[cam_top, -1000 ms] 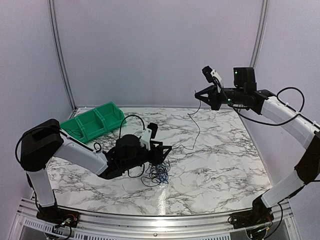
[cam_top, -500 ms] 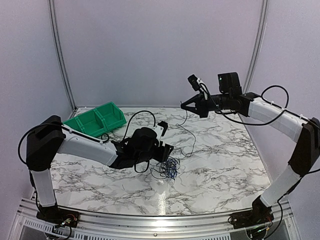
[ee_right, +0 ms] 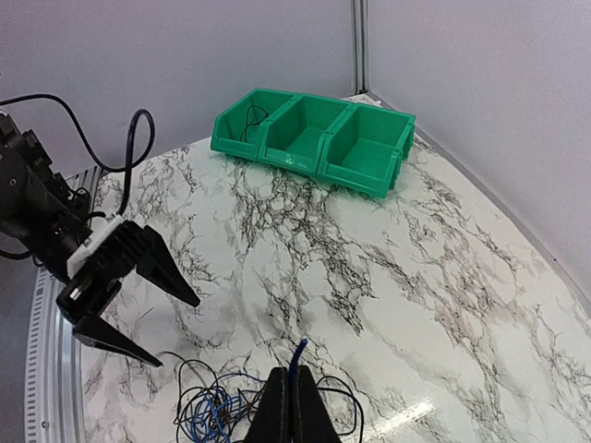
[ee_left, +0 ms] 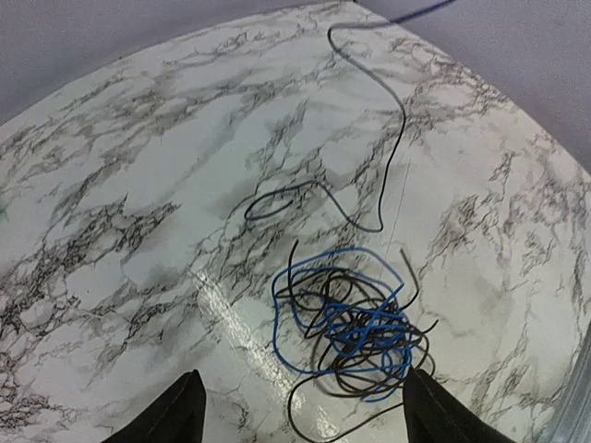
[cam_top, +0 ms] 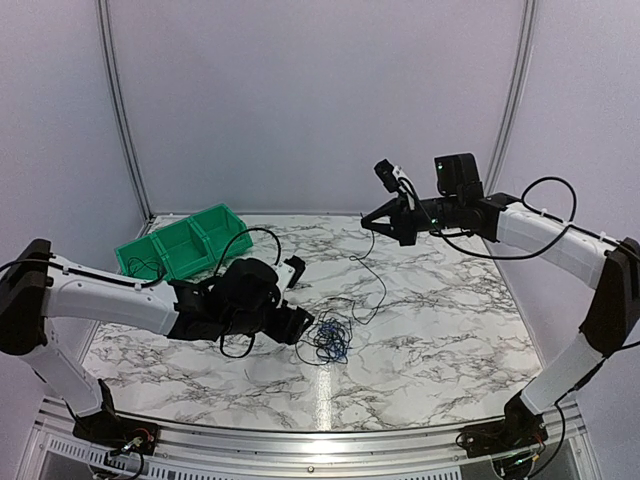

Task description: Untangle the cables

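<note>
The cables (cam_top: 328, 340) lie as a small knot of thin black and blue wires on the marble table (cam_top: 450, 330). The knot also shows in the left wrist view (ee_left: 351, 328) and the right wrist view (ee_right: 217, 411). My left gripper (cam_top: 303, 326) is open and empty, low over the table just left of the knot, its fingertips (ee_left: 185, 411) spread wide. My right gripper (cam_top: 376, 219) is raised at the back and shut on one thin wire, whose blue end (ee_right: 297, 355) sticks out past the fingers. That strand (cam_top: 377, 275) hangs down to the knot.
A green three-compartment bin (cam_top: 185, 245) stands at the back left of the table; it also shows in the right wrist view (ee_right: 314, 138). A loose black loop (ee_left: 277, 198) lies on the marble beyond the knot. The enclosure walls are close behind and to the right.
My right gripper has swung left and down with the strand, then held. My left gripper reached over the knot and has since drawn back left, lower. The knot shifted slightly right.
</note>
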